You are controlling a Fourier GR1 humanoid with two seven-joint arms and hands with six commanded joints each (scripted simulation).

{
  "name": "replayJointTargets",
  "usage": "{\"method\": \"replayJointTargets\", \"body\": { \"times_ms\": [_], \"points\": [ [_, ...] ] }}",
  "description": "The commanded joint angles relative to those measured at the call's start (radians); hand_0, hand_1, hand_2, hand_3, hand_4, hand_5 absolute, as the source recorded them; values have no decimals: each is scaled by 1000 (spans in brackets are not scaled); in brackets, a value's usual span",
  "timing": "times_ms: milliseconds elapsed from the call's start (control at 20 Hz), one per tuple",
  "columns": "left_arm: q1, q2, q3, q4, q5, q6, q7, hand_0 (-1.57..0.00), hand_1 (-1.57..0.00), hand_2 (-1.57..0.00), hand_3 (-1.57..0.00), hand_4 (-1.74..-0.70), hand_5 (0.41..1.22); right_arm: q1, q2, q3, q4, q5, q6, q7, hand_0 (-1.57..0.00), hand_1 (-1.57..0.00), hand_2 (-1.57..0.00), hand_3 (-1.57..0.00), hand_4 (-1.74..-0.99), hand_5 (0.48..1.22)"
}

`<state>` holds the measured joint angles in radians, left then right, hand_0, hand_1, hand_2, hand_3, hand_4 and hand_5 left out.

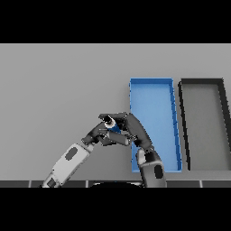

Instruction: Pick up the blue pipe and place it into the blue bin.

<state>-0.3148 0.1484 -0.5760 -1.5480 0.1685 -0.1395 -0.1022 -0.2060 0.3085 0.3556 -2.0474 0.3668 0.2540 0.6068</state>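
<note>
The blue pipe (116, 128) shows only as a short blue piece with a pale round end, just left of the blue bin (151, 81), which lies on the table right of centre. My right hand (131, 125) comes up from the lower edge, its fingers curled round the pipe and holding it slightly above the table beside the bin's left wall. From the lower left my left hand (95, 134) comes in. Its fingers stretch right, close under the right hand and the pipe. Most of the pipe is hidden by the two hands.
A dark grey bin (200, 81) of like size stands right beside the blue bin, at the far right. The grey table stretches away to the left and back.
</note>
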Motion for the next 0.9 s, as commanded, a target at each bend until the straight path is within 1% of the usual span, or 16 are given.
{"method": "replayJointTargets", "body": {
  "times_ms": [0,50,100,150,200,250,350,450,500,550,600,650,700,750,800,850],
  "points": [
    [-6,0,2,2,10,0,7,-1571,-1571,-1571,-1464,-1713,1221,-13,2,-2,1,6,-1,0,-1425,-1425,-1432,-1304,-1665,987],
    [-13,-10,1,15,14,3,12,-1571,-1571,-1571,-1441,-1718,1221,-18,0,-10,10,11,4,-1,-1454,-1454,-1460,-1357,-1680,1034],
    [-11,8,6,-1,18,-4,26,-1571,-1571,-1571,-1437,-1722,1221,-6,1,6,10,20,1,-29,-1478,-1478,-1482,-1400,-1692,1071],
    [-9,5,-5,-6,10,-1,26,-1571,-1571,-1571,-1437,-1725,1221,1,-2,9,-2,19,9,-28,-1496,-1496,-1500,-1434,-1702,1101],
    [-15,8,-1,-2,6,1,34,-1571,-1571,-1571,-1433,-1728,1221,4,1,17,10,33,4,-44,-1511,-1511,-1514,-1462,-1710,1125],
    [-20,6,-4,-1,3,5,37,-1571,-1571,-1571,-1428,-1730,1221,4,4,16,3,33,-5,-35,-1523,-1523,-1526,-1484,-1716,1144],
    [-21,7,-8,0,-6,23,49,-1571,-1571,-1571,-1422,-1731,1221,2,4,9,14,39,-26,-44,-1540,-1540,-1542,-1515,-1725,1172],
    [-18,23,-11,-8,-35,51,14,-1571,-1571,-1571,-1454,-1724,1221,7,1,19,3,54,-41,-52,-1551,-1551,-1552,-1535,-1731,1190],
    [-16,34,-14,-15,-52,59,19,-1462,-1342,-1293,-1166,-1599,1221,10,1,29,6,66,-49,-60,-1555,-1555,-1556,-1542,-1733,1196],
    [-17,40,-17,-17,-51,40,23,-1169,-1073,-1034,-933,-1475,1221,1,2,30,12,70,-54,-51,-1558,-1558,-1559,-1548,-1734,1201],
    [-20,49,-23,-14,-52,9,14,-935,-858,-827,-746,-1372,1221,-3,3,29,15,62,-61,-38,-1561,-1561,-1561,-1553,-1736,1205],
    [-27,54,-22,-9,-56,-7,3,-748,-687,-662,-596,-1282,1221,-5,5,38,8,67,-73,-20,-1563,-1563,-1563,-1556,-1737,1208],
    [-27,64,-24,-2,-66,-20,-1,-598,-549,-529,-477,-1206,1221,-7,3,36,14,64,-84,-8,-1565,-1565,-1565,-1559,-1738,1211],
    [-19,77,-31,-19,-78,-15,-19,-478,-439,-423,-381,-1136,1132,-9,3,49,9,65,-90,-4,-1566,-1566,-1566,-1562,-1738,1213],
    [-28,78,-31,-15,-73,-11,15,-383,-351,-338,-305,-1085,1029,-8,2,53,5,69,-98,-12,-1567,-1567,-1567,-1563,-1739,1214],
    [-23,81,-32,-21,-70,-4,73,-306,-281,-270,-244,-1047,938,-5,1,52,3,75,-111,-45,-1568,-1568,-1568,-1565,-1739,1216]
  ]
}}
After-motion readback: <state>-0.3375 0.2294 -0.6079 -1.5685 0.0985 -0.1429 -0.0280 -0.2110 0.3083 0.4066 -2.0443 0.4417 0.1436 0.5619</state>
